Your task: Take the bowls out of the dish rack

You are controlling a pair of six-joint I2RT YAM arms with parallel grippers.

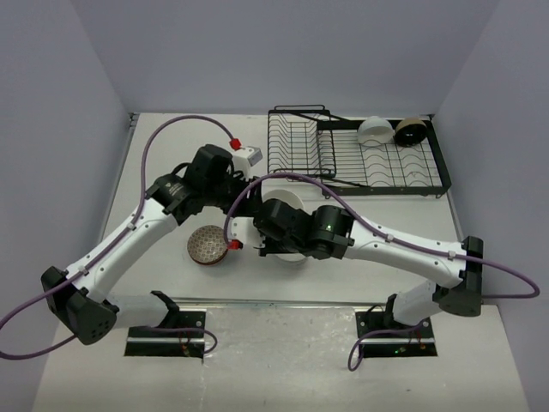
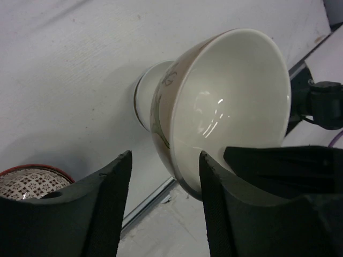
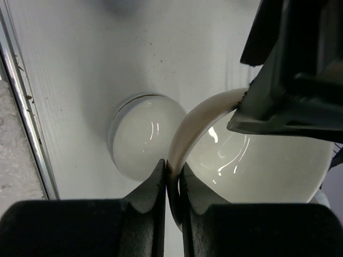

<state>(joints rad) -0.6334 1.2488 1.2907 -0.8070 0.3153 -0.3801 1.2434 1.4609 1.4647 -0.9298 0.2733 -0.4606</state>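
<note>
Right hand [image 3: 172,170] pinches the bowl [image 3: 268,160] by its rim — left hand [image 2: 165,163] spread alongside.

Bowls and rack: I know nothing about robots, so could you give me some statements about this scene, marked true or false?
1. The right claw pinches a bowl by its rim. True.
2. The rack is empty. False: a white bowl and a dark bowl stand in it.
3. A red bowl sits on the table. True.
4. The pinched bowl is dark inside. False: it is white inside.
5. The left claw is clamped shut. False: its fingers stand apart at that bowl's rim.
</note>
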